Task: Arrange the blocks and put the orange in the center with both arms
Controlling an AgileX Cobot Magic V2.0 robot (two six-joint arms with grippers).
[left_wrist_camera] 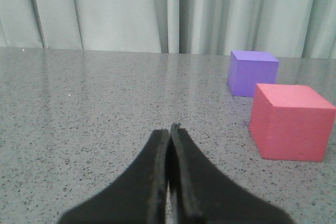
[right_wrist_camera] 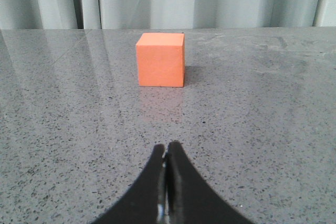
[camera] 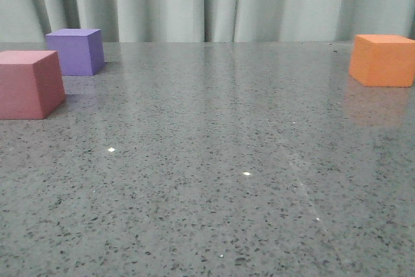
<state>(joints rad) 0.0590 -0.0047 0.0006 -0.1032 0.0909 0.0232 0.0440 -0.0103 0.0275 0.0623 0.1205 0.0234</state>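
Observation:
The pink-red cube (camera: 29,84) sits at the table's left edge, with the purple cube (camera: 76,50) just behind it. The orange cube (camera: 382,60) sits at the far right. Neither arm shows in the front view. In the left wrist view my left gripper (left_wrist_camera: 169,129) is shut and empty, low over the table, with the pink-red cube (left_wrist_camera: 290,121) and the purple cube (left_wrist_camera: 252,72) ahead and off to one side. In the right wrist view my right gripper (right_wrist_camera: 166,148) is shut and empty, with the orange cube (right_wrist_camera: 160,60) straight ahead at some distance.
A grey speckled stone table (camera: 214,173) carries the cubes. A pale pleated curtain (camera: 214,1) hangs behind its far edge.

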